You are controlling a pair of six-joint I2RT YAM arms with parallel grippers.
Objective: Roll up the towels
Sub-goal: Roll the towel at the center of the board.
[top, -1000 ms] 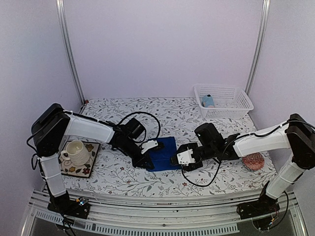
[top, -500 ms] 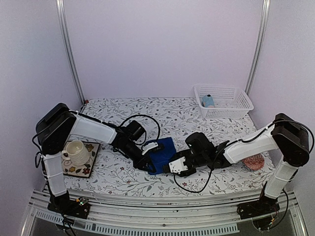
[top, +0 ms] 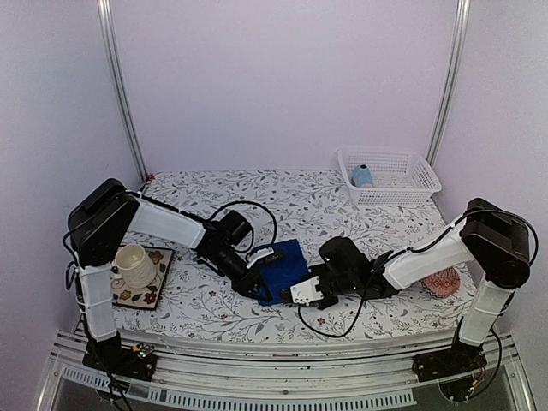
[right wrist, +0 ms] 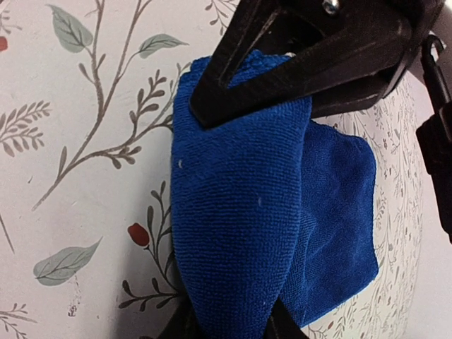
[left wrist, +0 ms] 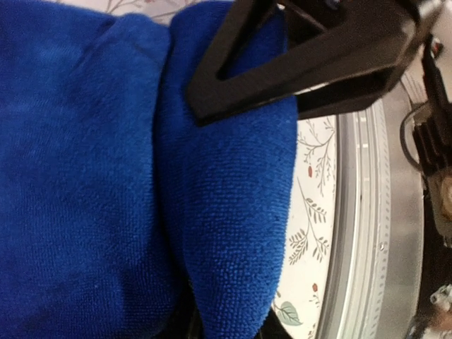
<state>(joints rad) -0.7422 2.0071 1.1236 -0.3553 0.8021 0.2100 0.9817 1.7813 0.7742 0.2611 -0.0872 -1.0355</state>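
Observation:
The royal-blue towel (top: 282, 265) lies bunched on the floral cloth at the table's middle front. My left gripper (top: 257, 276) is shut on its left edge; in the left wrist view a blue fold (left wrist: 233, 212) runs between the fingers. My right gripper (top: 301, 293) is shut on its right front edge; in the right wrist view the pinched fold (right wrist: 240, 212) hangs between the fingers just above the cloth. The light-blue towel (top: 362, 175) sits rolled in the white basket (top: 390, 195).
A cup on a patterned coaster (top: 133, 267) stands at the left. A round pink-red patterned ball (top: 442, 282) lies at the right, beside the right arm. The table's front rail (left wrist: 367, 233) is close to the left gripper.
My right gripper has moved left and toward the front edge and closed on the towel's edge. The towel has bunched narrower. My left gripper has shifted only slightly.

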